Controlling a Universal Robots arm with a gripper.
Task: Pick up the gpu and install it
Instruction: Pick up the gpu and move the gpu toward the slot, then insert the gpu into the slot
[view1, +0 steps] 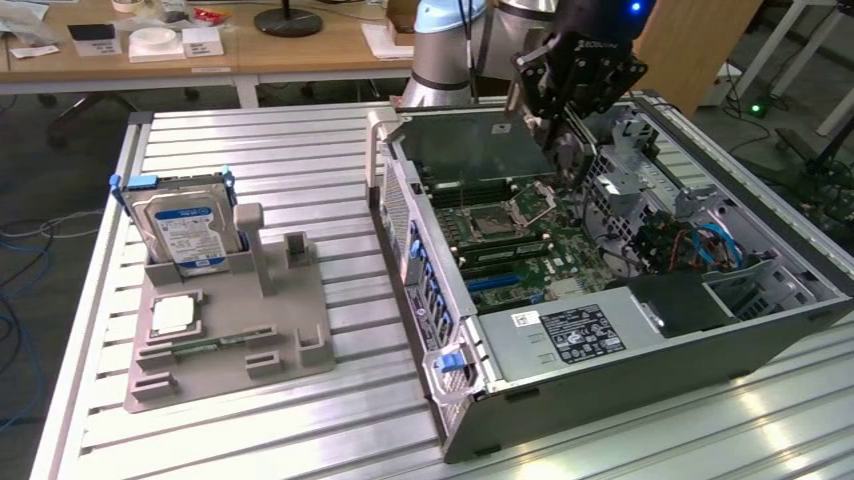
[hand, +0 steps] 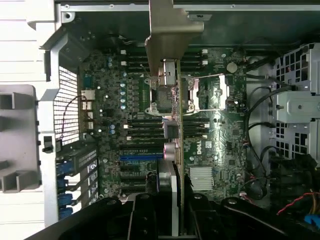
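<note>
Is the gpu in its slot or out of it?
Out: the claw holds the gpu raised over the open computer case, above the motherboard, not seated.

dark green gpu (view1: 467, 150), black pincer (view1: 554, 122), green motherboard (view1: 527, 255), silver hard drive with blue-white label (view1: 187, 228), grey tray (view1: 267, 330)

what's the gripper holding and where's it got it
The gpu, clamped in the gripper by its upper edge, over the open computer case.
</note>
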